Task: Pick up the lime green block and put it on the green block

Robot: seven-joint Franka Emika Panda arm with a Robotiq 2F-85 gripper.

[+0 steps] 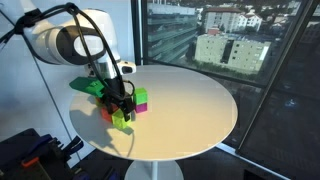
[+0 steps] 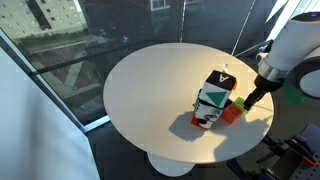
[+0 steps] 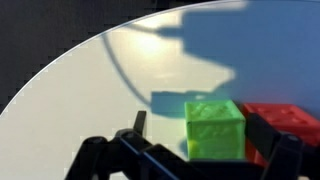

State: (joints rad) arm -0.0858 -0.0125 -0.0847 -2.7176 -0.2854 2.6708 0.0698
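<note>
The lime green block (image 3: 214, 128) fills the lower middle of the wrist view, resting on the white table. It also shows in both exterior views (image 1: 122, 119) (image 2: 240, 102). My gripper (image 3: 204, 128) is open and low over the table, with one finger on each side of this block. There is a clear gap on the left side. The gripper also shows in both exterior views (image 1: 122, 98) (image 2: 252, 99). A red block (image 3: 288, 122) touches the lime green block's right side. I can pick out the deeper green block on top of the magenta block.
A magenta block (image 1: 141, 98) sits just behind the cluster. A deeper green shape (image 1: 88, 86) lies by the arm. A printed carton (image 2: 212, 100) stands beside the red block (image 2: 231, 113). The round white table (image 1: 190, 100) stands by a window wall.
</note>
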